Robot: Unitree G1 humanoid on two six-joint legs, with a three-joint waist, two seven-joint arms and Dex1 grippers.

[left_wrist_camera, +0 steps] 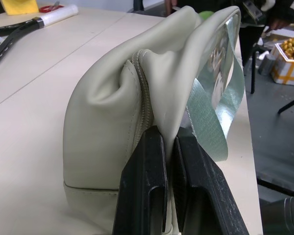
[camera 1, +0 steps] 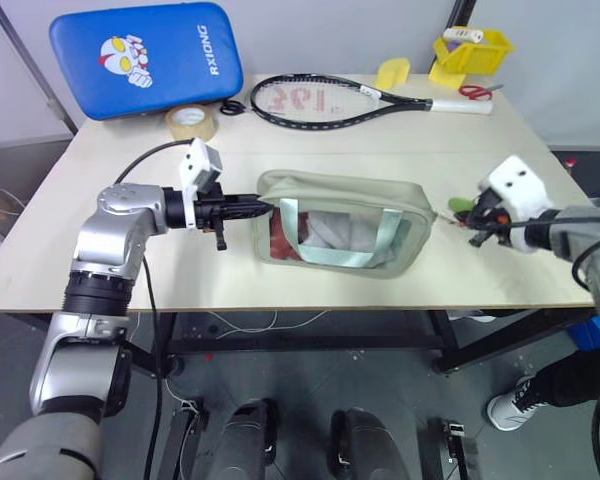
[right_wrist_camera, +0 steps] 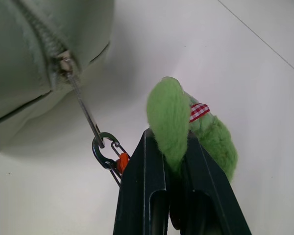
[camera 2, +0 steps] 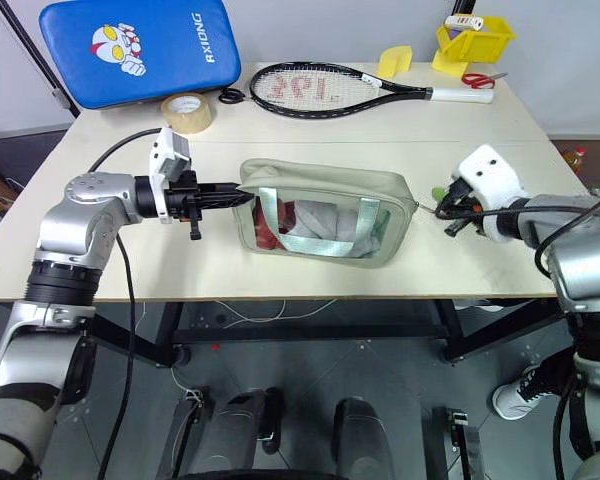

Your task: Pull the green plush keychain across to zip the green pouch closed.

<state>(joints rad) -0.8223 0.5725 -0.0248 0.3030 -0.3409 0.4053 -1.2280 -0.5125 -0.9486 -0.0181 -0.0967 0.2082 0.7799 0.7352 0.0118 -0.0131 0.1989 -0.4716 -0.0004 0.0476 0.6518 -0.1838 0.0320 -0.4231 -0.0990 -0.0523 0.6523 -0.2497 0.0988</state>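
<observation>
R gripper (right_wrist_camera: 179, 161) clenched on green plush keychain (right_wrist_camera: 186, 132), just beside green pouch (camera 1: 340, 225) end. L gripper (left_wrist_camera: 171, 147) pinches pouch's left end. Zip looks fully across; release left.

The green pouch (camera 1: 342, 223) is laid on the table (camera 1: 100, 260). Its left end is pinched by the left end effector (camera 1: 255, 208). Just right of the pouch, the green plush keychain (camera 1: 463, 207) is gripped by the right end effector (camera 1: 477, 222). A racket (camera 1: 330, 101) is seen behind the pouch.
</observation>
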